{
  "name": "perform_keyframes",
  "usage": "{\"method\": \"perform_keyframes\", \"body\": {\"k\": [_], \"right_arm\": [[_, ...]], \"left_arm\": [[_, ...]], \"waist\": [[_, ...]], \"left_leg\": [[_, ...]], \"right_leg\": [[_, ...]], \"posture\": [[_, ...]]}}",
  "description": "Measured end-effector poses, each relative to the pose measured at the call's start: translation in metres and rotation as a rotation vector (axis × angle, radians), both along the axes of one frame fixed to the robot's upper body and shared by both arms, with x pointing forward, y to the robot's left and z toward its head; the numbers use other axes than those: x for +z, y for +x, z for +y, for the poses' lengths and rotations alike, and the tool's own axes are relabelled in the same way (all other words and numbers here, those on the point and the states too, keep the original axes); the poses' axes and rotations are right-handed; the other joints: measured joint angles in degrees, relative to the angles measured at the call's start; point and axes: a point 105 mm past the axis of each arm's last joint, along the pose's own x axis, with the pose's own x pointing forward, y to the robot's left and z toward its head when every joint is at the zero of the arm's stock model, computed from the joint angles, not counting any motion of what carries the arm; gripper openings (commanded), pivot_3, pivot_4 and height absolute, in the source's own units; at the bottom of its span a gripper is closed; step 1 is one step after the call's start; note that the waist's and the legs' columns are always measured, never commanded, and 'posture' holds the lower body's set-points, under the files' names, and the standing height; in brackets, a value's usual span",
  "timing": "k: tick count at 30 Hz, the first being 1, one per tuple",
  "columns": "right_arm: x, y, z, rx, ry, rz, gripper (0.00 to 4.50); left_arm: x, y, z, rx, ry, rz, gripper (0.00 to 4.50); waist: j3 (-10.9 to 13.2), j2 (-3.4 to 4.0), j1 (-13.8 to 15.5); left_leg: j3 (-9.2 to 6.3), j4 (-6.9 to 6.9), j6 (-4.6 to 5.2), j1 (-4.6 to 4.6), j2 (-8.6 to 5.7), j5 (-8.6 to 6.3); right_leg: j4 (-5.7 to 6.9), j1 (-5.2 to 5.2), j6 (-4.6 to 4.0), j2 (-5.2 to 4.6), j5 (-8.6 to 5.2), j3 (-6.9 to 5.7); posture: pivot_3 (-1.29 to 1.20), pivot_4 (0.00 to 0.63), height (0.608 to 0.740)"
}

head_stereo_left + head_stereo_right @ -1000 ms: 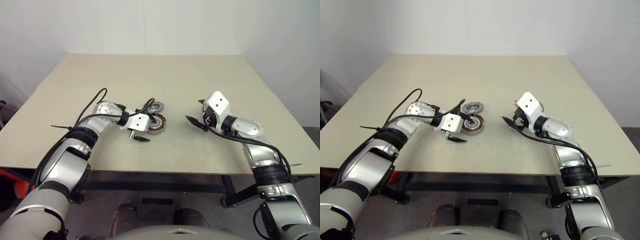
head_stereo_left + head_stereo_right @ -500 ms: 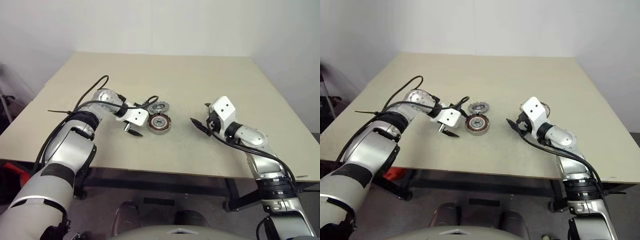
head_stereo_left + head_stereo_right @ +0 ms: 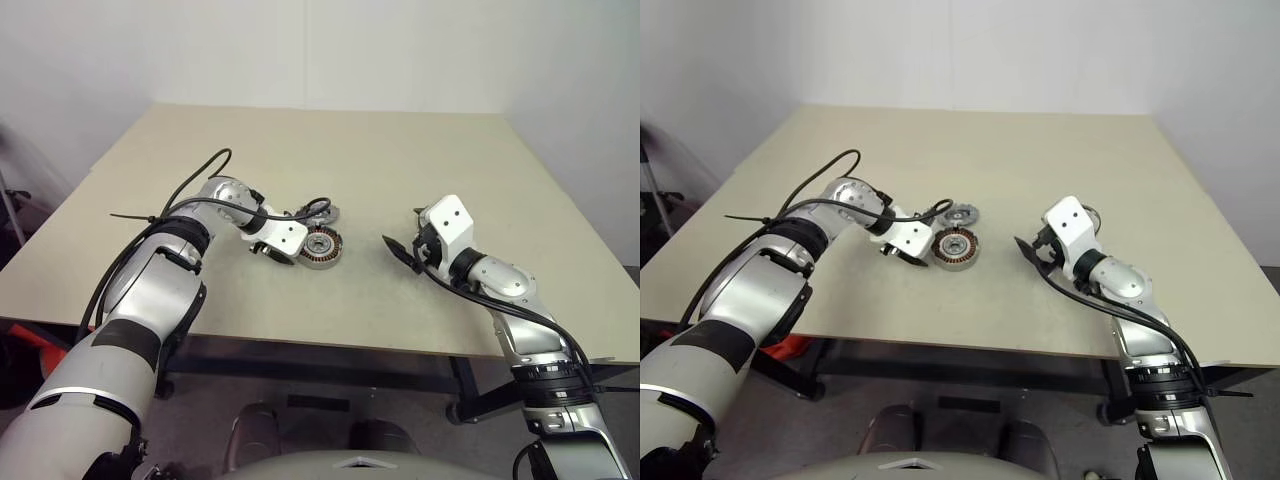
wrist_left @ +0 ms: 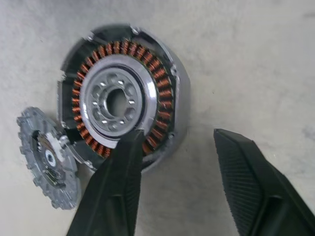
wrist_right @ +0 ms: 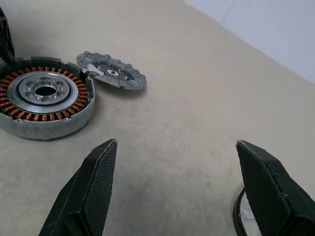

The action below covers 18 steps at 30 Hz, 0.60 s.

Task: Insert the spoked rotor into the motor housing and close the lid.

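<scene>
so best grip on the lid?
Judging by its pose: the lid lies tilted, one edge propped up by the motor housing. Come from above and pinch the notched rim on its free side, away from the housing.

No readable text, label, brand, number or sign appeared on anything in view; any markings were too small to make out

Open motor housing (image 4: 123, 101), lid (image 4: 47, 157) touching — upright.
</scene>
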Motion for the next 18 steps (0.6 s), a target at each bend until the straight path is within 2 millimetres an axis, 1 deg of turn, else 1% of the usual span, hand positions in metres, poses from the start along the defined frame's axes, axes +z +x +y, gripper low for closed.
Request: {"method": "perform_keyframes", "body": {"k": [10,16,18], "right_arm": [[0.0005,-0.0002,-0.0012,-0.017,0.009,-0.006,4.35],[-0.0026,-0.0026,-0.0009,-0.034,0.021,-0.004,4.35],[-0.0040,-0.0029,-0.0018,-0.041,0.022,0.000,4.35]], "left_arm": [[-0.0075,-0.0061,0.0000,-0.042,0.056,0.029,2.52],[-0.0076,-0.0040,-0.0039,-0.055,0.092,0.004,2.52],[-0.0078,-0.0032,-0.0042,-0.054,0.098,-0.002,2.14]], "waist": [[0.0,0.00,0.0],[0.0,0.00,0.1],[0.0,0.00,0.1]], "left_leg": [[0.00,0.00,0.00,0.00,0.00,0.00],[0.00,0.00,0.01,0.07,-0.04,0.00],[0.00,0.00,0.01,0.10,-0.05,0.01]], "right_leg": [[0.01,0.00,0.00,-0.02,0.00,0.00],[0.01,0.09,0.02,-0.11,0.00,-0.01],[0.01,0.13,0.03,-0.13,0.00,0.00]], "posture": [[0.00,0.000,0.740],[0.00,0.000,0.740],[0.00,0.000,0.740]]}}
